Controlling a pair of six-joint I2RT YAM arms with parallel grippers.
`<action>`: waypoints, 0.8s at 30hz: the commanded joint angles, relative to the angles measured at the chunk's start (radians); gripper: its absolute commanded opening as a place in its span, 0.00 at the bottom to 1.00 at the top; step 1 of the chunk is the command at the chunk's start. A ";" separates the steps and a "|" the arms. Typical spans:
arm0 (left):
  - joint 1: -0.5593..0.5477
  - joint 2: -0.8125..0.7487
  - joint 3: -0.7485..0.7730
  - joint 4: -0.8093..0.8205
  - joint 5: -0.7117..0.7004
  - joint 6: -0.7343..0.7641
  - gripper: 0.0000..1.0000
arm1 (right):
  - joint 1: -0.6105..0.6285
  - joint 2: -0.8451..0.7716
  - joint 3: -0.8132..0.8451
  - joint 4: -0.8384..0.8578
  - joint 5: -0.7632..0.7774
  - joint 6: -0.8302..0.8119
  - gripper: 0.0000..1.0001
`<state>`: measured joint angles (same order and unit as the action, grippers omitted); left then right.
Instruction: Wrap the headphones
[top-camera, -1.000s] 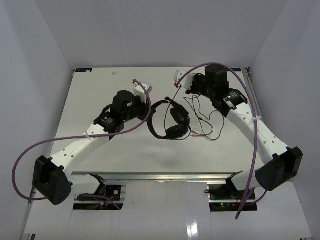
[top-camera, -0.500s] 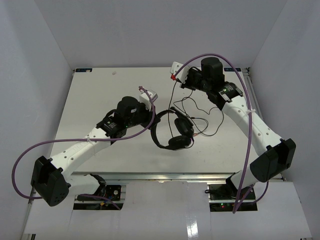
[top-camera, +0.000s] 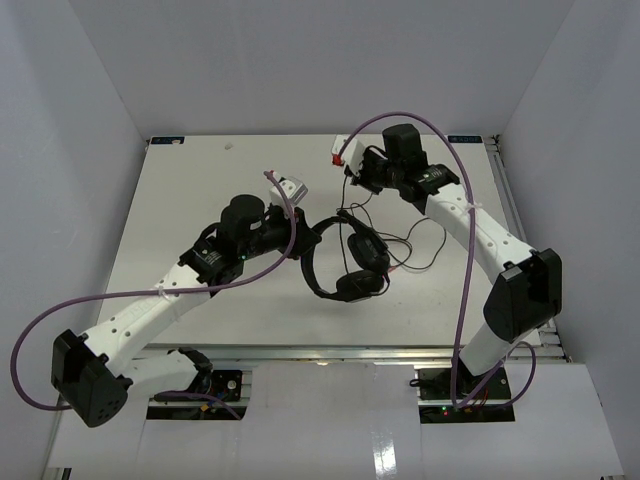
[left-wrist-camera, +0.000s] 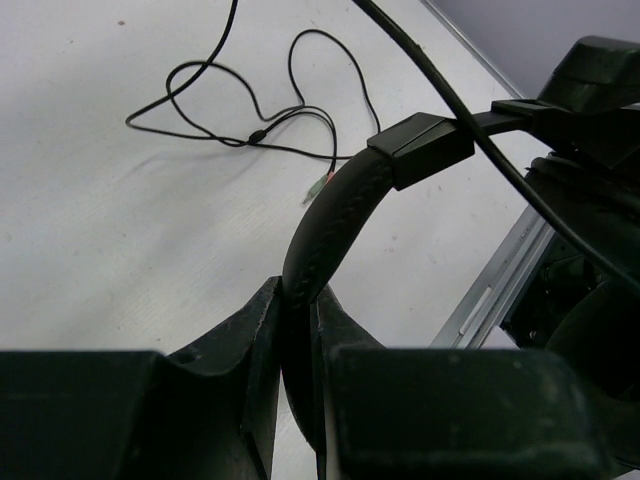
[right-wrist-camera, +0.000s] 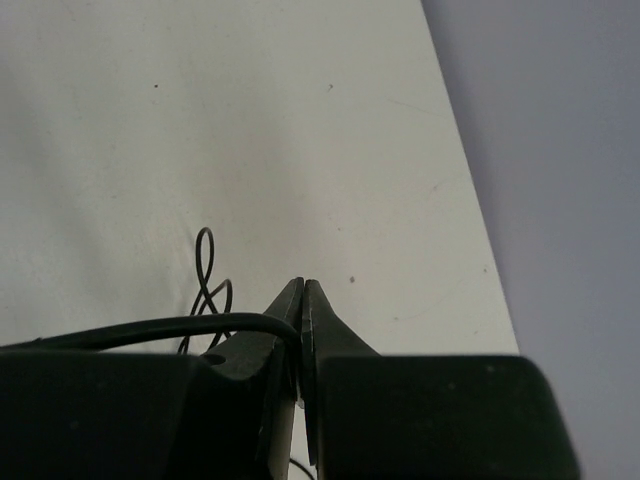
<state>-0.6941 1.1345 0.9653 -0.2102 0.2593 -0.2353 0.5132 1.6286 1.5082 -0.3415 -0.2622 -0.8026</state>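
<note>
**Top external view: both grippers clamped on the headphones, one on the band, one on the cord**

The headphones (top-camera: 345, 262) sit over the middle of the white table (top-camera: 180, 190), between the two arms. The left gripper (top-camera: 306, 238) reaches in from the left and meets the upper part of the curved headband (top-camera: 308, 268). The two earcups (top-camera: 362, 245) lie to the right of the band, one above the other in this view. Whether they rest on the table cannot be told.

The left wrist camera shows the left gripper (left-wrist-camera: 297, 320) with its jaws pressed onto the padded headband (left-wrist-camera: 335, 215), which arcs up and away to a square slider block. Beyond it, slack cord (left-wrist-camera: 250, 135) loops on the table, and its pink and green plug tips (left-wrist-camera: 316, 190) lie just beside the band.

The right gripper (top-camera: 350, 175) hangs above the far half of the table, with the thin cord (top-camera: 345, 200) dropping from it towards the earcups. More cord trails in loose loops to the right of them. In the right wrist view the jaws are together at the fingertips (right-wrist-camera: 302, 300), pinching the cord (right-wrist-camera: 150, 327), which bends away to the left.
</note>
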 joint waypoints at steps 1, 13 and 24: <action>-0.005 -0.072 0.057 0.012 0.002 -0.036 0.00 | -0.046 -0.016 -0.026 0.014 -0.093 0.084 0.08; -0.005 -0.002 0.269 -0.026 -0.072 -0.047 0.00 | -0.111 -0.076 -0.172 0.034 -0.640 0.222 0.08; -0.005 0.126 0.593 -0.034 -0.051 -0.104 0.00 | -0.104 -0.046 -0.288 0.774 -0.996 0.960 0.16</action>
<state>-0.6960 1.2497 1.4378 -0.2857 0.1930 -0.2855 0.4042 1.5791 1.2682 -0.0256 -1.0944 -0.2599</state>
